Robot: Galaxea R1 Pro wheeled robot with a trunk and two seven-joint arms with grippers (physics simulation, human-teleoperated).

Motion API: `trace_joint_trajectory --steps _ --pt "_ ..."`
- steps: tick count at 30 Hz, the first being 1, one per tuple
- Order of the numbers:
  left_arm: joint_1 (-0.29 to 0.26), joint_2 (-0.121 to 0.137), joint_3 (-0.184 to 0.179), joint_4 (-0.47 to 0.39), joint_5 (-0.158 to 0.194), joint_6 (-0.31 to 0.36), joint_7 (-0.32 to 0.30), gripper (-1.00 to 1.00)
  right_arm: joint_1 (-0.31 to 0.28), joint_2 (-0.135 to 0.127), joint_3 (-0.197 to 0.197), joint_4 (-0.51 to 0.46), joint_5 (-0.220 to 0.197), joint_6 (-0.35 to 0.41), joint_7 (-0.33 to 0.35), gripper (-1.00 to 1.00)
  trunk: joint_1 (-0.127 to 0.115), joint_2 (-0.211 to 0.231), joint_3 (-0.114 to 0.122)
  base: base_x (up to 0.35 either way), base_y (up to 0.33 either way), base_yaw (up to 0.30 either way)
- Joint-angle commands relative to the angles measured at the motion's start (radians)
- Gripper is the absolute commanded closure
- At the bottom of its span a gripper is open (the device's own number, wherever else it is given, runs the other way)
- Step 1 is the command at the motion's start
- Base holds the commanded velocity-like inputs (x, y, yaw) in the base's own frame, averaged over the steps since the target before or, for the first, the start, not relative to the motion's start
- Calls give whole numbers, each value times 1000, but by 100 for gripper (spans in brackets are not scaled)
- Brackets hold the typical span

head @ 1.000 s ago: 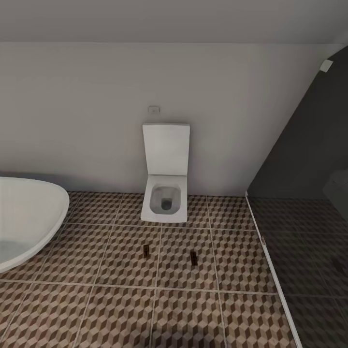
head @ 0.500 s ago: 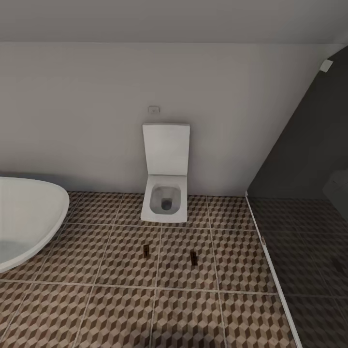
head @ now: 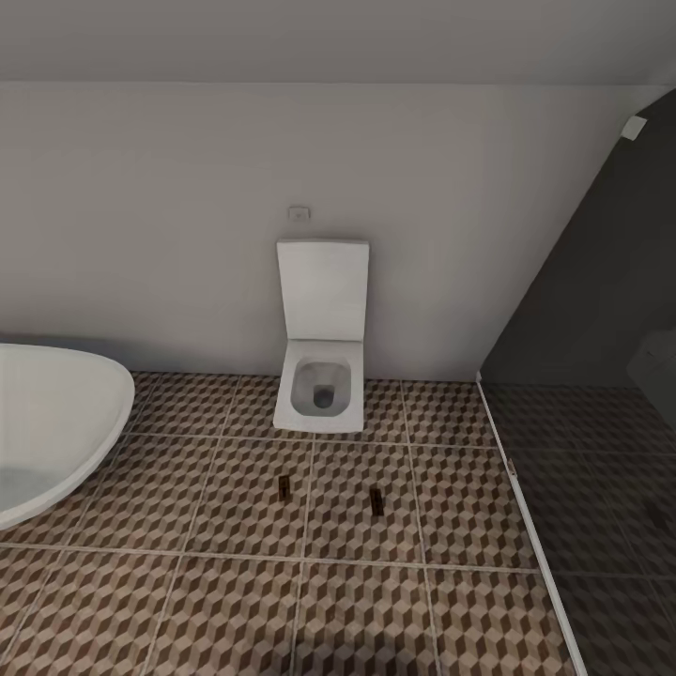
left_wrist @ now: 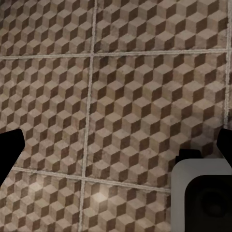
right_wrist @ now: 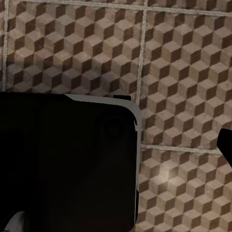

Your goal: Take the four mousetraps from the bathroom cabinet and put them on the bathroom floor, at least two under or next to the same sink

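Two mousetraps lie on the bathroom floor in front of the toilet: one mousetrap to the left and the other mousetrap to the right, each a small dark-and-tan strip. The cabinet is out of view. In the left wrist view my left gripper is open above bare cube-patterned tiles, a dark fingertip at each picture edge and nothing between them. In the right wrist view my right gripper shows one fingertip far out at the edge, so it stands open; a black rounded body covers the other side.
A white toilet with its lid up stands against the back wall. A white rounded basin juts in at the left. A dark glass-walled shower area lies to the right behind a light threshold strip.
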Motion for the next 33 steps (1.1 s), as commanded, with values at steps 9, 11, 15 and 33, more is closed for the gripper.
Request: trace_joint_trajectory --steps 9,11,15,33 --pt "-1 -1 -9 3 3 -4 4 -100 -1 0 3 1 -4 -3 4 -100 0 -2 -1 0 0 0" --pt "-1 -1 -9 3 3 -4 4 -100 -1 0 3 1 -4 -3 4 -100 0 -2 -1 0 0 0" --pt "-1 0 -9 3 3 -4 4 -100 -1 0 3 1 -4 -3 4 -100 0 -2 -1 0 0 0" --pt "-1 0 -9 3 3 -4 4 -100 -1 0 3 1 -4 -3 4 -100 0 -2 -1 0 0 0"
